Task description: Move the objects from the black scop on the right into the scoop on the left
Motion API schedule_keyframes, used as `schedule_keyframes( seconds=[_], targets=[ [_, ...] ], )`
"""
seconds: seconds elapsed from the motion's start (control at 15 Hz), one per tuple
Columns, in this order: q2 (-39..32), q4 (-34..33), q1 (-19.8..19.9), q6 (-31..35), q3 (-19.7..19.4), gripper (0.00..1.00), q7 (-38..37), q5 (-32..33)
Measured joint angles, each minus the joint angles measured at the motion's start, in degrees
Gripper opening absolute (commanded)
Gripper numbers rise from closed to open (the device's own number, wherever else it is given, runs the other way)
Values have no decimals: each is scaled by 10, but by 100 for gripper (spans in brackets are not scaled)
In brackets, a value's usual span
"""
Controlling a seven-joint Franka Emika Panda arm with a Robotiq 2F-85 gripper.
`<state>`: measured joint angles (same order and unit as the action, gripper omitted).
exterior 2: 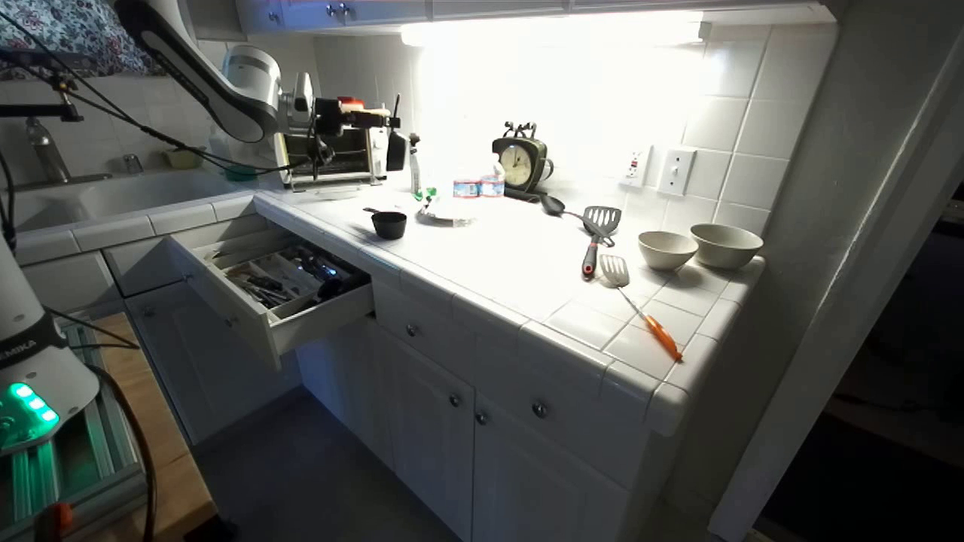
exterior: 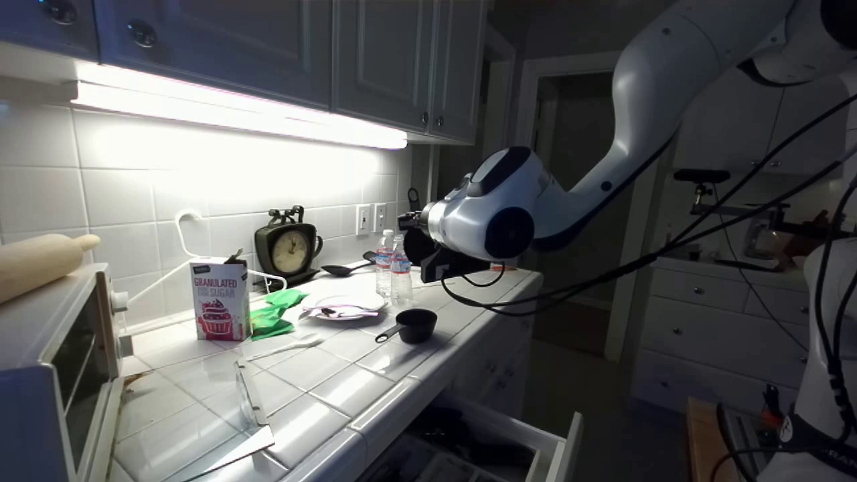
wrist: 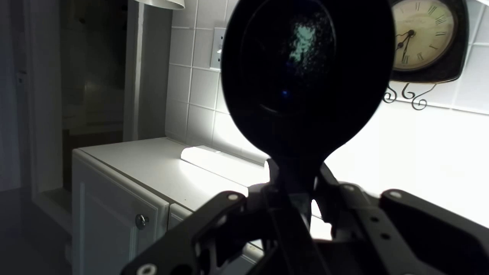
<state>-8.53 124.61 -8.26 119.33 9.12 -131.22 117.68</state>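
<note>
- The black scoop (wrist: 305, 68), round and glossy, is gripped by the end effector (wrist: 297, 183), higher than the counter (exterior 2: 489, 263).
- The second scoop (exterior 2: 389, 226), also black, stands near the counter's front edge.
- Their insides are unclear.

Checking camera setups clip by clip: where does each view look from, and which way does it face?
Wrist view: behind the gripper, picture upside down, facing clock and cabinet; gripper shows, shut on held scoop.
An exterior view: near the base, facing the backsplash; arm, gripper, base show.
An exterior view: by the oven, looking along the counter to a doorway; arm, gripper, base show.
Both exterior views share clock, open drawer and counter scoop.
</note>
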Motion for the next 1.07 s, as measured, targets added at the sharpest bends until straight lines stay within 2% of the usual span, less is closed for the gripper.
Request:
schedule_keyframes(
  seconds=[0.67, 1.07],
  targets=[
    [0, 0, 5, 4, -1, 6, 0, -4],
    [0, -5, 27, 51, -13, 6, 20, -36]
  ],
)
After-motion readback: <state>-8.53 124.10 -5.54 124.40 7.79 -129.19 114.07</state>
